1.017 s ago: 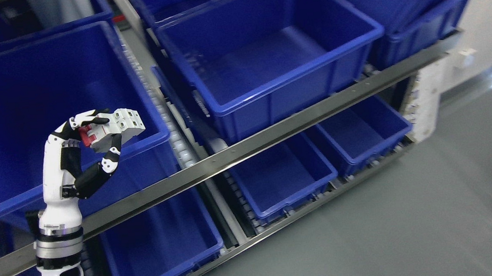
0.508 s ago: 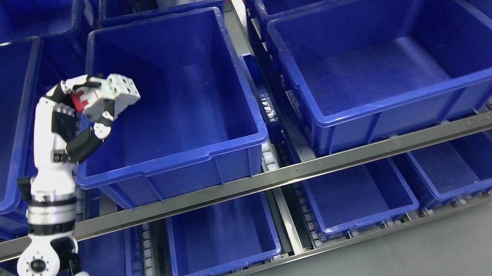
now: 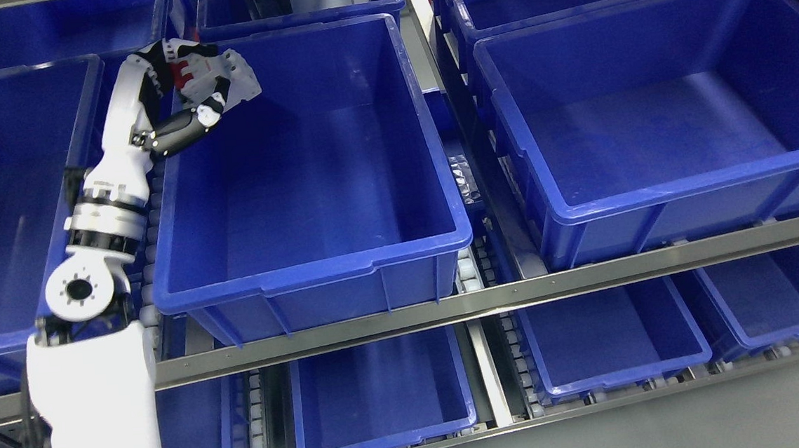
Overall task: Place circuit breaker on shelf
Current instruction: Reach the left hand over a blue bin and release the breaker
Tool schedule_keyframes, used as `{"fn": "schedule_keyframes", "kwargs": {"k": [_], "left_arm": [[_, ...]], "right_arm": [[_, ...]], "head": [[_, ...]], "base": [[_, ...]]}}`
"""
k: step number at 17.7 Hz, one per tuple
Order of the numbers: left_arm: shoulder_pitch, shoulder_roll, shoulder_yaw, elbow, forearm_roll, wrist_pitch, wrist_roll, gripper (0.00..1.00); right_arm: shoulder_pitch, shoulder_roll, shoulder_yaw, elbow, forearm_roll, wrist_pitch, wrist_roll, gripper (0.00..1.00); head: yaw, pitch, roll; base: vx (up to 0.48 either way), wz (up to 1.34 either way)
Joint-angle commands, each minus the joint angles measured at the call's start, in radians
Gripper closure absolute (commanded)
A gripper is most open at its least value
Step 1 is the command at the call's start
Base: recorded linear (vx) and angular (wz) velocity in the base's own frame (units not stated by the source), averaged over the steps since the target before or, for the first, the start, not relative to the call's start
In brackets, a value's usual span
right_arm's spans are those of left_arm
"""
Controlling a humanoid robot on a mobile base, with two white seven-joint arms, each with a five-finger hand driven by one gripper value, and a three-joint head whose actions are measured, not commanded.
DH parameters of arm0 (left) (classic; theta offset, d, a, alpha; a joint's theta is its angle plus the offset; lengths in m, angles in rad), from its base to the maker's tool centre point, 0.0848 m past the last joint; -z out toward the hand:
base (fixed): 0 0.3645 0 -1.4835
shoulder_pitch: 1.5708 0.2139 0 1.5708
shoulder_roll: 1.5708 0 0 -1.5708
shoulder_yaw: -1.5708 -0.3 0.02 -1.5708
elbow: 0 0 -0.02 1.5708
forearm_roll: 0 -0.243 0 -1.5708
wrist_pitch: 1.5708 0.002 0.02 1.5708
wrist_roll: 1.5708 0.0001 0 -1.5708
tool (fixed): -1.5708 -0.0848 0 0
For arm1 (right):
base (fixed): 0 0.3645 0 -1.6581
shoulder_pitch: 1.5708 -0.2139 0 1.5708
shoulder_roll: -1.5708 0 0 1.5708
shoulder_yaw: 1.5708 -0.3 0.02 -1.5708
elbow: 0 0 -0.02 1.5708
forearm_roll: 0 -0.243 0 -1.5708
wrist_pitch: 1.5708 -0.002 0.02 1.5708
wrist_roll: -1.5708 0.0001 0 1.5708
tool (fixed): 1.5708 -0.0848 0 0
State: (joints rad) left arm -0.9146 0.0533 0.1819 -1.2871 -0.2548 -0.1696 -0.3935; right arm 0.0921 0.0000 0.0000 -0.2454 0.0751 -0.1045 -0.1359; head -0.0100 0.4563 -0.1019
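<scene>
Left hand (image 3: pixel 186 91) fingers grip grey-and-red plastic circuit breaker (image 3: pixel 224 73) | big blue plastic bin (image 3: pixel 319 286) below fingertips | risk: pinch slips, breaker tumbles.

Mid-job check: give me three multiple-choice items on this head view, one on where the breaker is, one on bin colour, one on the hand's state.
1. Where is the circuit breaker?
A. on the floor
B. held above the far left corner of the middle upper bin
C. lying in a lower-shelf bin

2. What colour are the bins?
A. blue
B. green
C. yellow

3. What is the state of the left hand?
A. open and empty
B. curled on nothing
C. closed on the breaker

Answers:
1 B, the breaker shows in the hand over that bin's back left rim, not set down.
2 A, every bin on both shelf levels is blue.
3 C, the fingers wrap the white and red breaker.
</scene>
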Motion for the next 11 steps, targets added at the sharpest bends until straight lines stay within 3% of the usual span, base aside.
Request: {"fn": "schedule_keyframes", "kwargs": {"k": [1, 7, 11], "left_arm": [[-0.228, 0.053, -0.185, 0.633, -0.089, -0.005, 0.010, 0.90], [-0.322, 0.023, -0.251, 0.903, -0.090, -0.005, 0.045, 0.90], [-0.319, -0.004, -0.309, 0.945, -0.092, -0.004, 0.051, 0.90]], "right_arm": [[0.000, -0.017, 0.020, 0.000, 0.000, 0.183, -0.001, 0.00], [0.000, -0.017, 0.020, 0.000, 0.000, 0.183, -0.001, 0.00], [0.000, -0.017, 0.020, 0.000, 0.000, 0.183, -0.001, 0.00]], "head": [[0.0000, 0.000, 0.000], [0.0000, 0.000, 0.000], [0.0000, 0.000, 0.000]], "base": [[0.016, 0.01], [-0.002, 0.00], [-0.006, -0.01]]}}
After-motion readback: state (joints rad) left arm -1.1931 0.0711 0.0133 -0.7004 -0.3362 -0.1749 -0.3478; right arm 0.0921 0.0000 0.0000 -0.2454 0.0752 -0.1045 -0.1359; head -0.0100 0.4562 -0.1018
